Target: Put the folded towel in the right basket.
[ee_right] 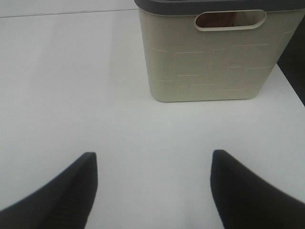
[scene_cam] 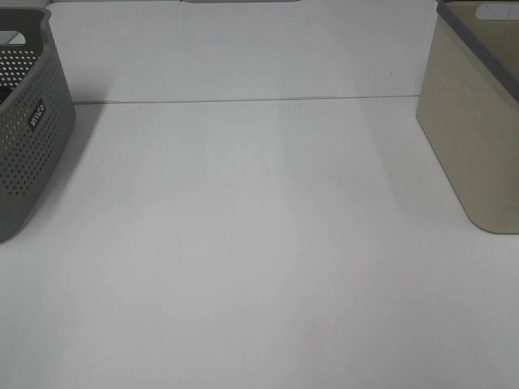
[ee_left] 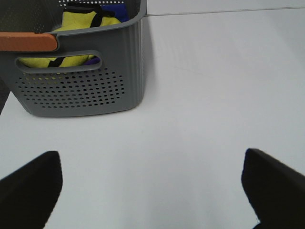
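You've got two baskets on one white table [scene_cam: 259,267]: a grey perforated basket [scene_cam: 28,130] at the left edge and a beige basket [scene_cam: 474,121] with a dark grey rim at the right edge, well apart.

Two claws, neither visible in the overhead view; only the wrist cams show them.

Left claw [ee_left: 152,188]: released, fingers spread wide, nothing between them, hovering over bare table. Grey basket sits ahead of it and off to its left side, not touching. The left wrist cam shows what the overhead can't: inside that basket there's one yellow cloth [ee_left: 78,28] with black trim and a bit of something blue [ee_left: 121,10] behind it. An orange strip [ee_left: 28,41] lies along the near rim. Can't tell whether the yellow cloth is your folded towel.

Right claw [ee_right: 155,188]: also released, fingers apart, empty, over bare table. Beige basket is straight ahead of it, slightly to its right, clear of the fingertips. Through the handle slot [ee_right: 230,20] you see only something brownish; contents unreadable.

No towel anywhere on the open tabletop.
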`<move>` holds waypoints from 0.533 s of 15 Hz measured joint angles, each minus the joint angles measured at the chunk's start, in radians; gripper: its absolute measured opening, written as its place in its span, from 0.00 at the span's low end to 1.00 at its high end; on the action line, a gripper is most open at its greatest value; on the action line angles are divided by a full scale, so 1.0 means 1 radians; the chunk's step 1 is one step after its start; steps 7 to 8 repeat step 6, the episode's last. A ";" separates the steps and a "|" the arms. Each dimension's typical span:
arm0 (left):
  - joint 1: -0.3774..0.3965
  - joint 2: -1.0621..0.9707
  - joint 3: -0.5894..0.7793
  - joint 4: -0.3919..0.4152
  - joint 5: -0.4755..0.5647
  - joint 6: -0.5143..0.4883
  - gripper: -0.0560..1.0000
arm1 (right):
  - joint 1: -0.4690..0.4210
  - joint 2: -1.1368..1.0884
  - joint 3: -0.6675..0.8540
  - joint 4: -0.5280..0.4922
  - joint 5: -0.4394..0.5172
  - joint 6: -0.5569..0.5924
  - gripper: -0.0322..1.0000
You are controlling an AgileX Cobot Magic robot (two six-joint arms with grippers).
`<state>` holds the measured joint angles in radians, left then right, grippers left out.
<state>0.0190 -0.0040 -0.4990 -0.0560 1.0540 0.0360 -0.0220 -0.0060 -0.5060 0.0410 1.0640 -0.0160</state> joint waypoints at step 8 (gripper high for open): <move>0.000 0.000 0.000 0.000 0.000 0.000 0.97 | 0.000 0.000 0.000 0.000 0.000 0.000 0.66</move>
